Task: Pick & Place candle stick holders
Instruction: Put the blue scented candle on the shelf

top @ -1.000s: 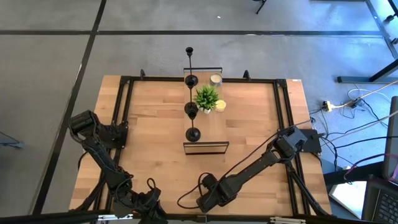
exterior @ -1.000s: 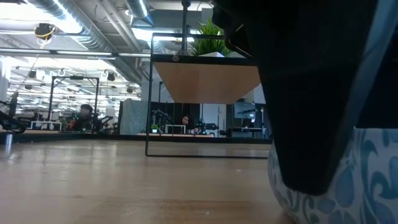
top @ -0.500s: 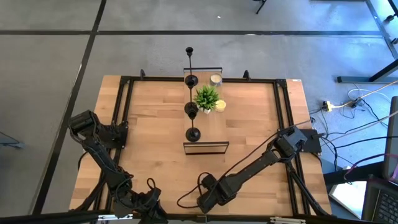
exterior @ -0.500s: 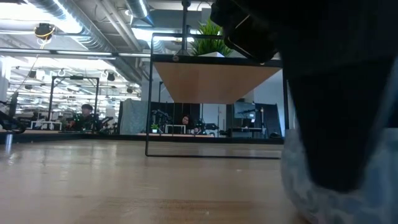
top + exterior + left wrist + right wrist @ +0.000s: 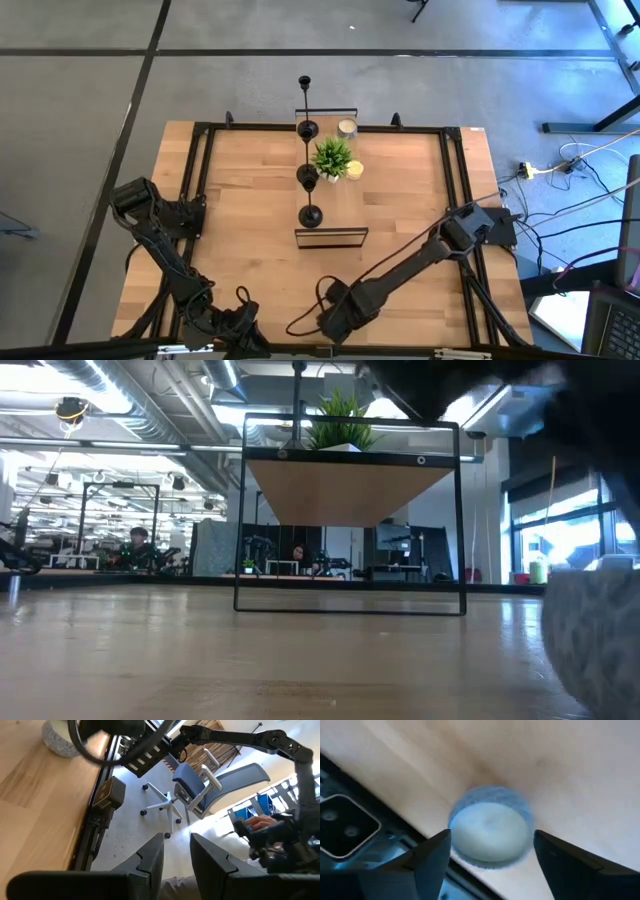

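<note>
Lifting clear of the low camera since a second ago, the right hand (image 5: 487,865) hovers over a round blue-and-white patterned cup (image 5: 490,833) at the surface's (image 5: 400,210) near edge, fingers apart either side, apparently just released or about to be gripped. Three thin black candle stick holders (image 5: 310,216) stand in a row mid-surface on a wood-and-wire shelf (image 5: 331,237) beside a potted plant (image 5: 333,156), while the left hand (image 5: 176,862) waits slightly parted at the near left corner.

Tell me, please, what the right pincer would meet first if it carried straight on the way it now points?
Most likely the round white candle in its blue patterned cup: the right pincer points down at it, jaws open either side, near the table's front edge. Depth is unclear.
</note>
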